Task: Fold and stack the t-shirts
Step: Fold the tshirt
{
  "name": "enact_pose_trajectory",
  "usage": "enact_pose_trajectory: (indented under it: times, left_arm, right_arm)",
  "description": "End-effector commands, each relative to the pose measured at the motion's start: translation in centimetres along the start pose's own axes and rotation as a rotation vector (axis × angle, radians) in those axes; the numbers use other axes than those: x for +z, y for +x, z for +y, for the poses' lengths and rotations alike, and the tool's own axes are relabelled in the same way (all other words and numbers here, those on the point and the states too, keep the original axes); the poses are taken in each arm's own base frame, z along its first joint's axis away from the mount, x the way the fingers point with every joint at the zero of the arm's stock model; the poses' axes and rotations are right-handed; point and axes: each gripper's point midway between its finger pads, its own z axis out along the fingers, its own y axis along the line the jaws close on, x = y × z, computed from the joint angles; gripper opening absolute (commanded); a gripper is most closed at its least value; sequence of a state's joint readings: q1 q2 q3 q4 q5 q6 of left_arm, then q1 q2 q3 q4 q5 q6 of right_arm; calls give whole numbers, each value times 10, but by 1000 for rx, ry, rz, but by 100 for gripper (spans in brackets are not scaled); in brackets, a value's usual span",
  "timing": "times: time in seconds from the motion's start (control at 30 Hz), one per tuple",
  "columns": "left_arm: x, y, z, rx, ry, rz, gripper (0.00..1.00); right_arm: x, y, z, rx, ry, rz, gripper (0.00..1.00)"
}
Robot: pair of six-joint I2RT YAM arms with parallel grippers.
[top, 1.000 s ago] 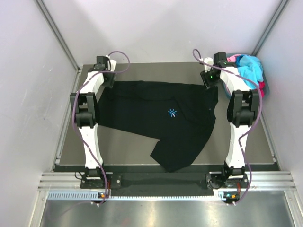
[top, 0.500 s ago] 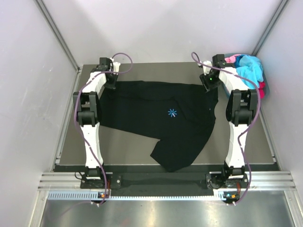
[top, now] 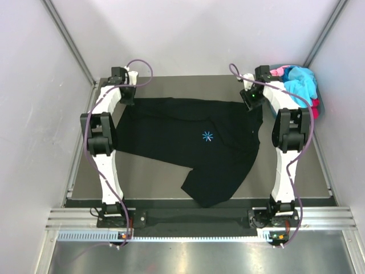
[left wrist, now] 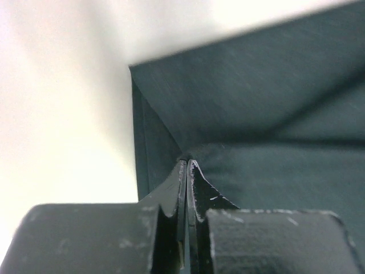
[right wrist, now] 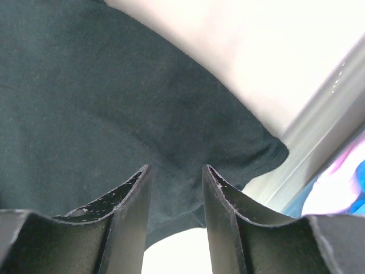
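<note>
Two grippers, two states: the left gripper (left wrist: 187, 165) is pinched tight on a corner of the black t-shirt (top: 188, 123), which spreads away ahead of it. The right gripper (right wrist: 175, 171) stands parted, cloth beneath its tips, holding nothing. This looks like flattening before the fold; next, the right should close on its corner. Farther out, the only marking is a blue star emblem (top: 207, 136), with no lettering.
</note>
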State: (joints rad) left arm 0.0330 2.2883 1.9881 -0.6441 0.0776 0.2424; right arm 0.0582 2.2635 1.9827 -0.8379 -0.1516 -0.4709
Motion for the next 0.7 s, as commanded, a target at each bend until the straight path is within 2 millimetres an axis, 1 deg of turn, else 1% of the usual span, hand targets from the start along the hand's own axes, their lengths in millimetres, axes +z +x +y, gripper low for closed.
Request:
enact_pose_trajectory:
  times: [0.0,0.03,0.07,0.1,0.13,0.2,0.27,0.3,0.37,0.4,0.43,0.47,0.5,0.53,0.57,0.6,0.63,0.67]
  left_arm:
    - [-75,-47,-12,49,34,-169,0]
    - [-83,-42,-17,65,53,-170,0]
    - [-88,-38,-23,74,85,-165,0]
    - [-88,-29,-29,83,107,-146,0]
    - [-96,-29,-30,104,113,-155,0]
    - [-98,-15,-37,118,140,-121,0]
    - [-105,-8,-42,134,159,-108,0]
    - [-110,-4,-46,151,181,-109,0]
    - [-111,0,-48,157,191,-106,0]
    - [-112,2,-52,159,207,-107,0]
    - [-111,4,-54,163,221,-102,0]
    - [-112,4,-56,166,231,-101,0]
    - [-112,3,-58,172,242,-106,0]
    - [-111,5,-58,173,243,-102,0]
    - [-110,5,-57,172,242,-102,0]
    - [-109,7,-58,174,247,-95,0]
    - [-108,10,-59,172,251,-85,0]
    - [-107,12,-60,167,253,-77,0]
  right_arm:
    - [-30,-18,5,-43,6,-68,41]
    - [-31,-18,6,-48,-1,-71,40]
    - [-31,-18,8,-53,-8,-73,40]
    - [-30,-14,12,-65,-32,-71,40]
    - [-32,-14,16,-77,-45,-77,40]
    - [-35,-11,24,-121,-86,-87,41]
    - [-35,-3,34,-168,-133,-76,41]
    - [-39,-1,36,-184,-141,-78,42]
    - [-43,8,45,-218,-180,-66,42]
    - [-54,7,48,-234,-187,-79,42]
    - [-60,11,54,-260,-215,-83,42]
    - [-63,18,61,-272,-240,-78,42]
    - [-79,17,66,-299,-245,-100,42]
    - [-86,20,73,-323,-262,-107,42]
    - [-98,25,80,-374,-269,-119,42]
    - [-104,32,89,-398,-290,-101,42]
    - [-104,45,98,-437,-319,-80,42]
    - [-114,51,105,-469,-328,-83,42]
